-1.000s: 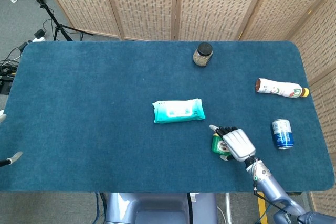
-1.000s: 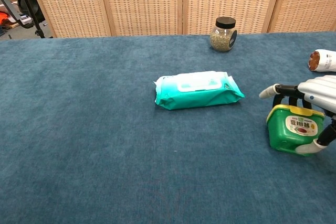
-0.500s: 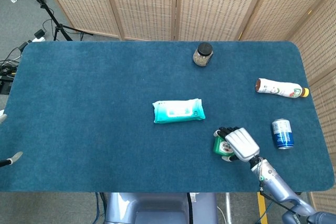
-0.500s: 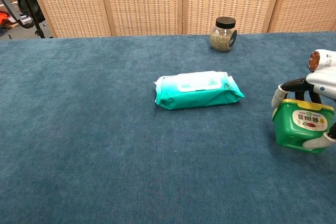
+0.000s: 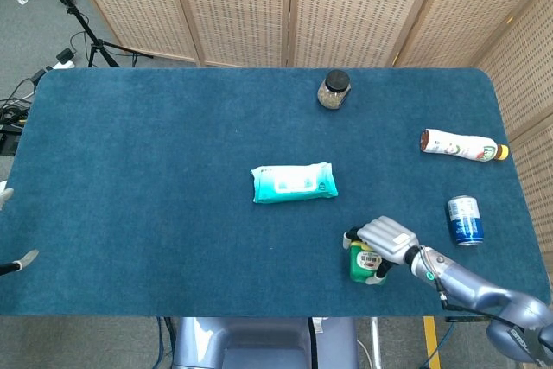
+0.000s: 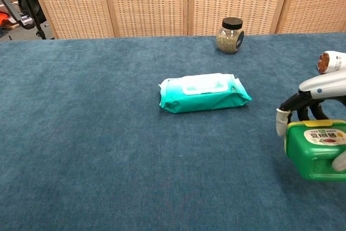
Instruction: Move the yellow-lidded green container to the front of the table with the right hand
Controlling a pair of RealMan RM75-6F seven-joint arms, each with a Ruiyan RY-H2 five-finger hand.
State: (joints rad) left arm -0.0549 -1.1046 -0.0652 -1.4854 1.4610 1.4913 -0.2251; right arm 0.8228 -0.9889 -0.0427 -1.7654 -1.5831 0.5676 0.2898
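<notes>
The green container with a yellow lid (image 5: 364, 264) (image 6: 317, 152) is near the table's front right, held in my right hand (image 5: 386, 240) (image 6: 313, 104). The fingers wrap over its top and sides. In the chest view the container appears lifted slightly and close to the camera, at the right edge. Of my left hand, only fingertips (image 5: 17, 261) show at the far left of the head view, off the table; their pose is unclear.
A teal wipes pack (image 5: 293, 182) (image 6: 204, 92) lies mid-table. A glass jar (image 5: 333, 90) (image 6: 230, 35) stands at the back. A white bottle (image 5: 462, 146) lies at the right, and a blue can (image 5: 464, 219) lies nearer the front right.
My right hand has carried the green container toward the front edge of the table; it now appears larger and lower in the chest view.
</notes>
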